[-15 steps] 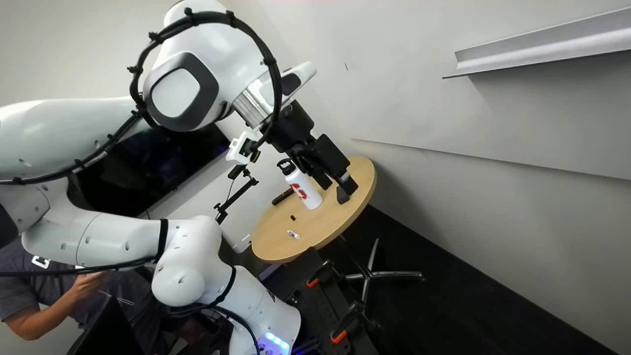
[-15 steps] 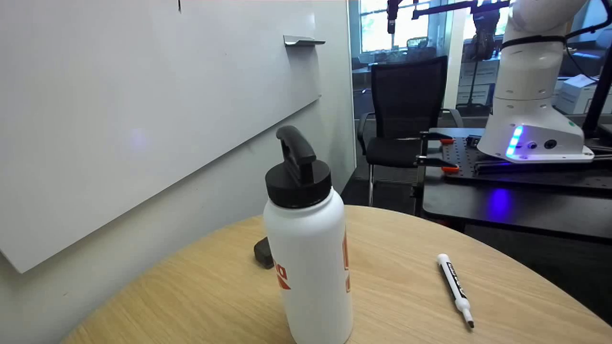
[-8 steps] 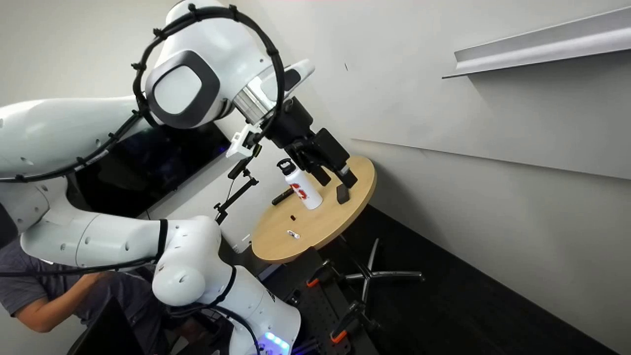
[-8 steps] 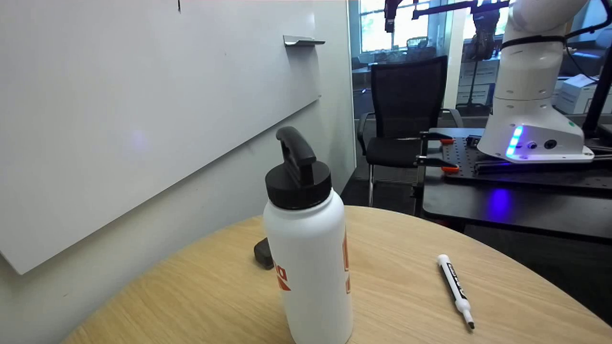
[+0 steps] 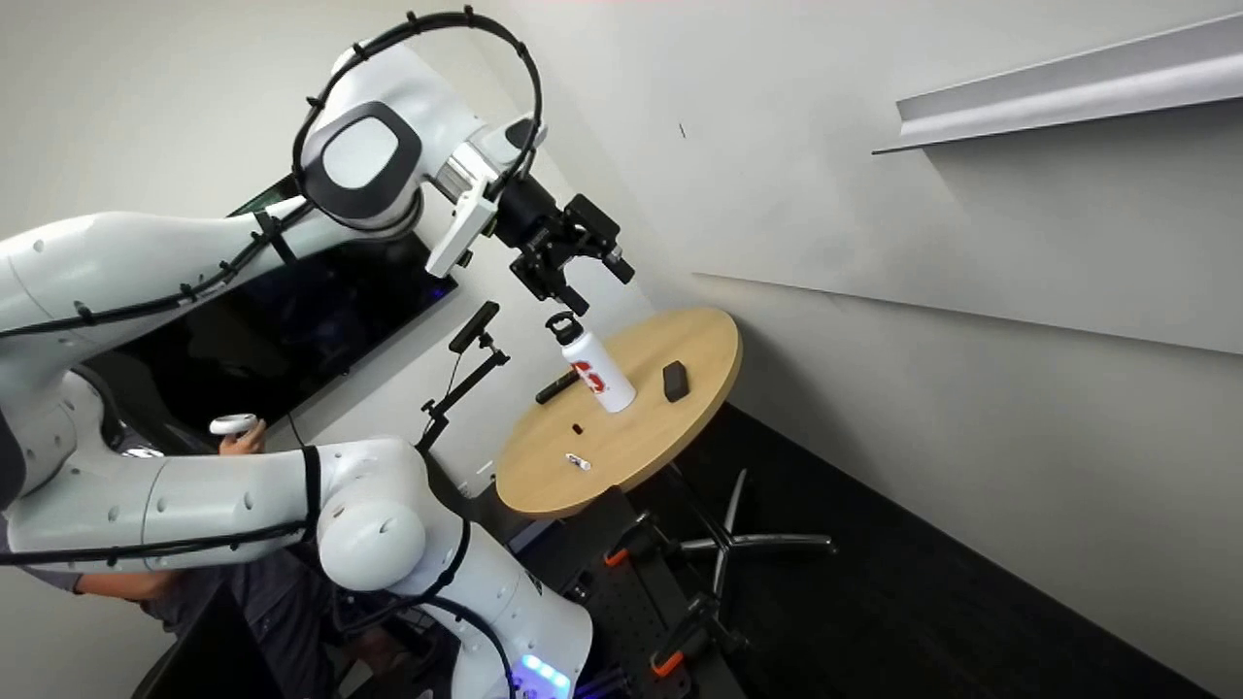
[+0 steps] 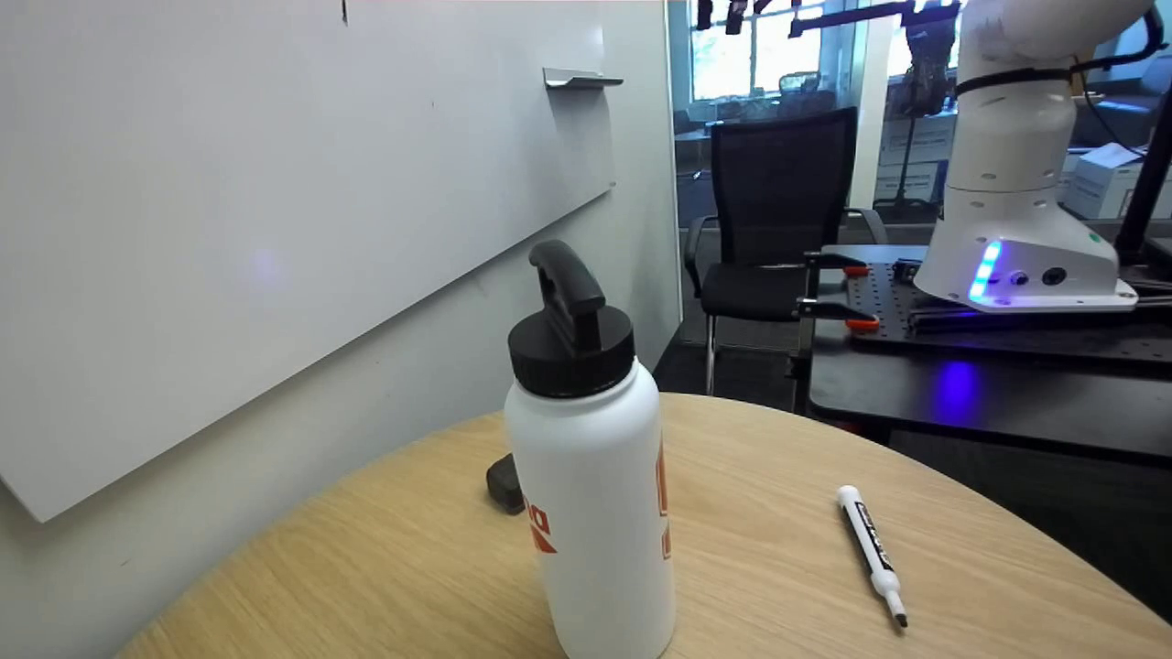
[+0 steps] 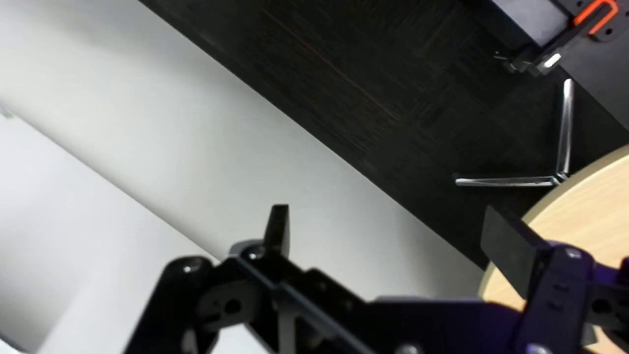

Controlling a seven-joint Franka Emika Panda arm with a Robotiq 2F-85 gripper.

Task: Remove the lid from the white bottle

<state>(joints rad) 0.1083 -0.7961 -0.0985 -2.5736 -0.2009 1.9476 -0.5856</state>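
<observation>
The white bottle [image 5: 604,377] with red print stands upright on the round wooden table [image 5: 641,451]. It is large in an exterior view [image 6: 595,513]. Its black lid [image 6: 569,361] with a loop handle is on top; the lid also shows in an exterior view [image 5: 563,327]. My gripper [image 5: 602,288] is in the air above the table, up and right of the lid in that picture, apart from it. Its fingers are spread with nothing between them, as the wrist view shows [image 7: 385,216]. The bottle is out of the wrist view, where wall, floor and table edge show.
A dark block [image 5: 676,382] lies right of the bottle. An uncapped white marker [image 6: 872,554] and a small dark piece [image 5: 577,428] lie on the table. A dark bar [image 5: 556,387] is behind the bottle. A whiteboard wall [image 5: 932,243] stands beside the table.
My gripper has moved up and left in an exterior view, away from over the dark block, and has turned. The bottle and lid have not moved.
</observation>
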